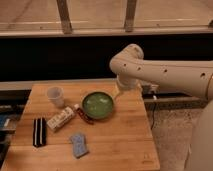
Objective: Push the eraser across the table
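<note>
The table [125,145], a light-brown plank top, is read as a clock face with 12 at its far edge. The eraser [39,131], a black block with pale lengthwise stripes, lies flat at 9 o'clock near the left edge, its long axis pointing toward 12. A white printed carton [61,119] lies just beside it at its 2 o'clock, angled. A translucent cup [55,96] stands upright at 11 o'clock. A green bowl [98,105] sits toward 12 o'clock, with a small reddish item [84,115] at its 8 o'clock rim. A blue-grey pad [79,145] lies at 6 o'clock. The white arm [165,75] enters from 3 o'clock, and the gripper [120,91] hangs at the bowl's 1 o'clock rim, well apart from the eraser. Whether the gripper is set wide or narrow cannot be told.
</note>
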